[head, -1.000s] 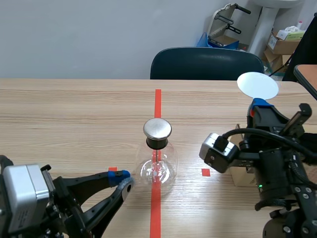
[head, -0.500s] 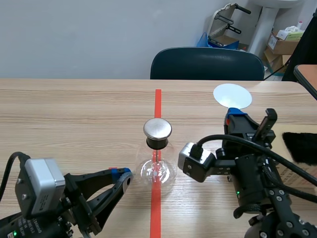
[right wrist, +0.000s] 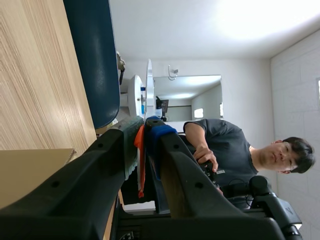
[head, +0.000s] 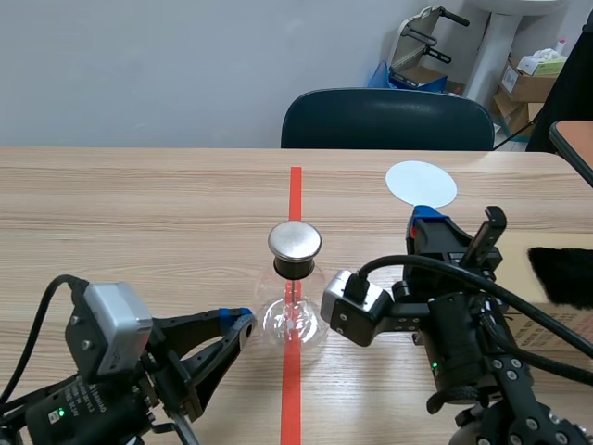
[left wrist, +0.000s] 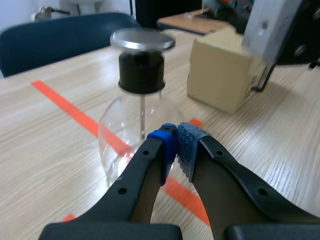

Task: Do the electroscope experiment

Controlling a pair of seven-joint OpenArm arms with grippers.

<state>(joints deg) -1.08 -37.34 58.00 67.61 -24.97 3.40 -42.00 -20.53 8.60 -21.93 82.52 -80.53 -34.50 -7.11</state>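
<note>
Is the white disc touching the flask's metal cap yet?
No: in the scene view the white disc, clamped in the right gripper, stands well clear of the metal cap, with bare table showing between them.

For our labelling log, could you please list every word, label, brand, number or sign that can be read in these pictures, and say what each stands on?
No text can be read anywhere in these pictures.
On the electroscope flask: no marking shows.
On the white disc: the face is blank.
On the cardboard box: the sides in view are plain.
On the background boxes: any print is too small to read.
</note>
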